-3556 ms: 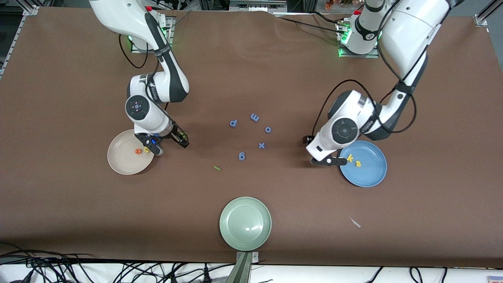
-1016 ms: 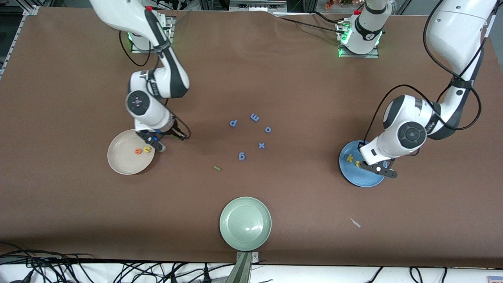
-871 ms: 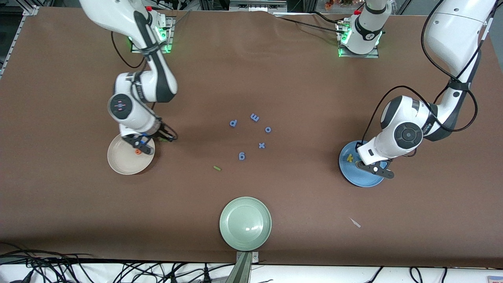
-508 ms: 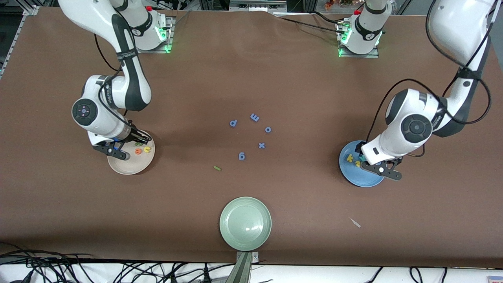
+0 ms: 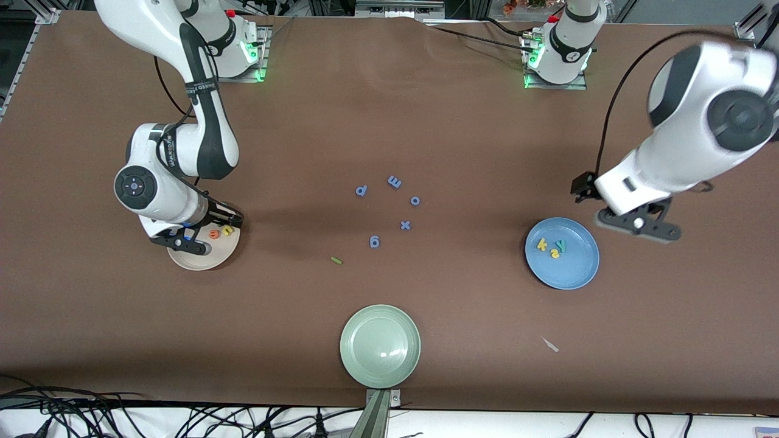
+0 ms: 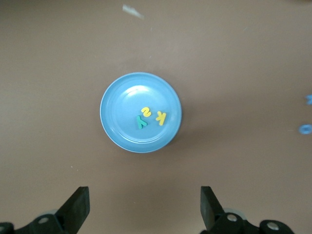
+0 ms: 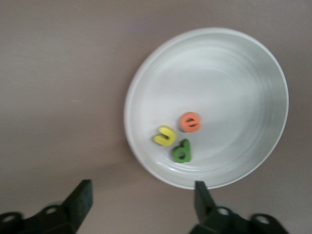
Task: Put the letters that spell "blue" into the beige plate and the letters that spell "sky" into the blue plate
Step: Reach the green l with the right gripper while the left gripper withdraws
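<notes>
Green l (image 5: 336,260) lies alone on the bench; send your spread, empty right claw (image 5: 196,234) low across its width, left claw (image 5: 636,224) empty too.

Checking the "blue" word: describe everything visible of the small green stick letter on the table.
The small green straight foam stick letter lies flat and slanted on the bare brown table, alone, touching nothing else. It sits nearer the front camera than the blue-purple letters, between the round cream-beige plate and the pale green plate, in neither.

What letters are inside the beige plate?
In the beige plate lie an orange e, a yellow u and a green b. From the front, the right arm covers part of it.
</notes>
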Motion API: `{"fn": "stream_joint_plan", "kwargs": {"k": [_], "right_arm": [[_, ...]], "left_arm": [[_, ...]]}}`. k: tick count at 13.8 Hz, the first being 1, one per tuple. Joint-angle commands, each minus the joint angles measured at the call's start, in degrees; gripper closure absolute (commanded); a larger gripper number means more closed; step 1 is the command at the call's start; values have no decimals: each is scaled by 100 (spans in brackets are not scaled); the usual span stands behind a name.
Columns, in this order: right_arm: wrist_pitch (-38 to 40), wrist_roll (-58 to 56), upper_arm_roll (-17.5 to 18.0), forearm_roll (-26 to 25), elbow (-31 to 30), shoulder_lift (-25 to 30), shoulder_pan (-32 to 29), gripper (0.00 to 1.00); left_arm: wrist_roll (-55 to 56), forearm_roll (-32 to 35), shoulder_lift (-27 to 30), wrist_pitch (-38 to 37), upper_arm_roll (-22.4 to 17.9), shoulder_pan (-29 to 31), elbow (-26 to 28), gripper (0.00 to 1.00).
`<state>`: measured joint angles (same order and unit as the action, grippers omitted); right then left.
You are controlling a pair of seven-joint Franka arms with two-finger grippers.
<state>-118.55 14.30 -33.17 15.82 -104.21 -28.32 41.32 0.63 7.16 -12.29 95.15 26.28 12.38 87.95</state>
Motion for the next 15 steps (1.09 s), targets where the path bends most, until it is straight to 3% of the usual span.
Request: {"fn": "stream_joint_plan", "kwargs": {"k": [1,2,5,7,10,15], "right_arm": [[359,-24,274,35,857,-533,-10,0],[342,-15,415,52,972,-595,-10,0],[289,-76,846,255,1454,-928,-10,0],[263,-233,1040,246,1815,-1218,-10,0],[18,-935,1373,229,2124,-1579,-1,0],[-1256,-2572,1699,211,2133,-1931,-10,0]], "left_arm": [[-89,-504,717,-137,-1163,-698,72,0],[-211,-505,788,-128,-1595,-1050,47,0],[-248,-514,1148,-128,-1915,-1448,406,0],[303,-575,1272,-120,-2388,-1860,626,0],[606,-716,1238,-128,-2435,-1836,609,0],[139,-760,1176,-119,-2426,-1642,539,0]]}}
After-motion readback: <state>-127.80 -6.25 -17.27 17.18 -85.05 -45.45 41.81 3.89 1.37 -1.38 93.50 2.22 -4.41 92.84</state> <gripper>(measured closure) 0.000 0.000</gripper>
